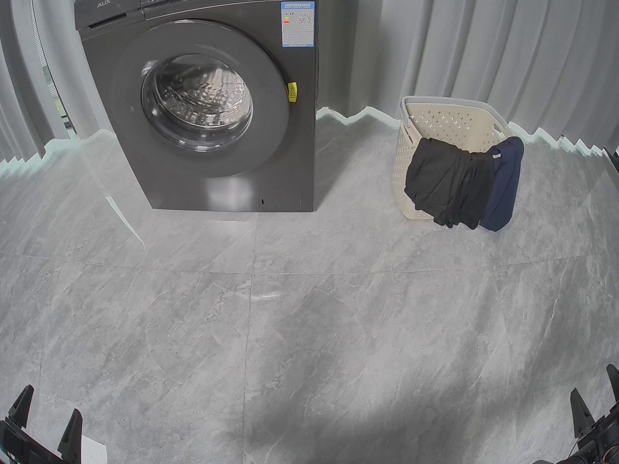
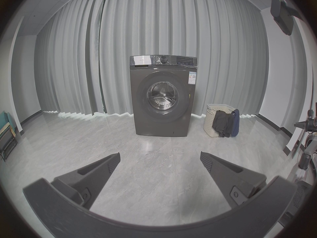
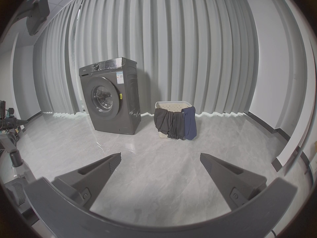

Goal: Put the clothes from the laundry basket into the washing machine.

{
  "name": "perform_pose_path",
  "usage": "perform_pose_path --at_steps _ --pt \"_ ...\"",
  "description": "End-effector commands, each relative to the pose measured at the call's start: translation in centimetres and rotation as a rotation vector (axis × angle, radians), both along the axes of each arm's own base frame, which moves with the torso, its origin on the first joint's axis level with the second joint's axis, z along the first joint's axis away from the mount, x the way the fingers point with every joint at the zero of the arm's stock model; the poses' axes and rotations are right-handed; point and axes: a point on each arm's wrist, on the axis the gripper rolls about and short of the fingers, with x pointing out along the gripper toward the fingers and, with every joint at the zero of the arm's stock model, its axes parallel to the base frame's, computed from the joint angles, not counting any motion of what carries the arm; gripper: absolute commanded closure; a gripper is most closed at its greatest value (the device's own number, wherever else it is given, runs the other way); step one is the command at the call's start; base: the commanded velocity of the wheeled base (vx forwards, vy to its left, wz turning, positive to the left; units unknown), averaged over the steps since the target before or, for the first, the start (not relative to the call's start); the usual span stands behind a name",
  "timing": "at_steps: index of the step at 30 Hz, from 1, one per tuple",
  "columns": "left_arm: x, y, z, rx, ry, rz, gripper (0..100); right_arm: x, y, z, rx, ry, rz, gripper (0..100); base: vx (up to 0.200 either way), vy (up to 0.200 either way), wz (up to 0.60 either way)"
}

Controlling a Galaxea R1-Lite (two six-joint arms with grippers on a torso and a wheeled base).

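Floor: grey marble-look tiles (image 1: 361,330) with thin joint lines, glossy. It runs from under both tools out to the curtains.
Room: pale pleated curtains (image 1: 451,33) hang to the floor across the side facing the tools. In the right wrist view a plain white wall (image 3: 274,70) adjoins them.
Left tool (image 2: 159,155): fingers spread wide, nothing between them, held well above the floor.
Right tool (image 3: 160,155): fingers likewise wide apart, holding nothing, well above the floor.
Washing machine (image 1: 225,191): count 1. Dark grey front-loader standing on the floor, straight ahead of the left tool and well apart from it, its back toward the curtains.
Door (image 1: 200,104): round with a glass centre, sitting flush with the machine's front. The drum shows through the glass.
Laundry basket (image 1: 445,120): count 1. Cream and perforated, on the floor straight ahead of the right tool and well apart from it. It stands beside the machine on the right tool's side, with a gap of floor between them.
Clothes: count 2, both draped over the basket rim nearest the tools and hanging down its outside.
Dark garment (image 1: 448,182): on the side nearer the machine.
Navy garment (image 1: 504,182): touching the dark one, on the side away from the machine.
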Motion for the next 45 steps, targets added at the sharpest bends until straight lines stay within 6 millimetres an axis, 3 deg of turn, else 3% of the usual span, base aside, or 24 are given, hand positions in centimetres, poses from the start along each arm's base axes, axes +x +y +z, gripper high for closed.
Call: perform_pose_path --at_steps 1,8,16,23,38,45 --pt "0.01 0.01 -0.48 -0.001 0.001 0.004 0 0.03 0.0 -0.48 0.0 0.005 0.001 0 0.2 0.0 0.0" --pt "0.01 0.0 -0.48 -0.001 0.001 0.002 0 0.03 0.01 -0.48 0.0 0.005 -0.002 0 0.2 0.0 0.0" --pt "0.01 0.0 -0.48 0.0 0.001 0.002 0 0.03 0.01 -0.48 0.0 0.005 0.003 0 0.0 0.0 -0.45" --pt "0.01 0.0 -0.48 0.002 0.001 0.002 0 0.03 0.01 -0.46 0.0 0.003 0.004 0 0.0 0.0 0.0" --pt "0.01 0.01 -0.49 -0.006 0.003 0.004 0 0.03 0.01 -0.46 0.0 0.003 0.003 0 0.2 0.0 0.0" --pt "0.01 0.01 -0.49 -0.008 0.003 0.004 0 0.04 0.01 -0.46 0.003 0.005 -0.002 0 0.0 0.0 0.0"
